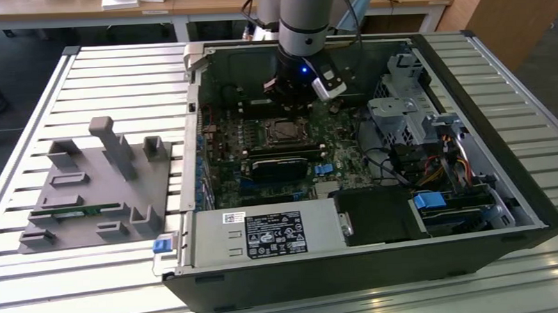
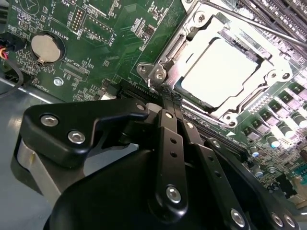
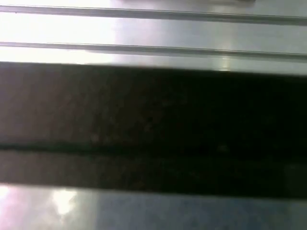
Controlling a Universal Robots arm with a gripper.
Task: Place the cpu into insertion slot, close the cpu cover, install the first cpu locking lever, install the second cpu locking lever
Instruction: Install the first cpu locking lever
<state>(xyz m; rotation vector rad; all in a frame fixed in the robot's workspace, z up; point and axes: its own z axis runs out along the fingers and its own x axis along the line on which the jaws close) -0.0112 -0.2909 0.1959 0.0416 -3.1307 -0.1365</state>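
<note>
Gripper [image 2: 169, 98] fingers pressed together, empty, tips just beside cpu cover [image 2: 189, 45] corner; cpu [image 2: 221, 69] seated under closed cover, upper right.

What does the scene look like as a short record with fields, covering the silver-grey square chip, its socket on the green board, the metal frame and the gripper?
chip: the dull silver-grey square cpu lies flat in the socket
socket: the dark square insertion slot with silvery rim sits on the green circuit board
frame: the thin silvery metal cpu cover lies down around the chip
gripper: the black gripper has its fingers together, tips near a corner of the frame, holding nothing
arm: stands above the open computer case, just behind the socket in the exterior view
</note>
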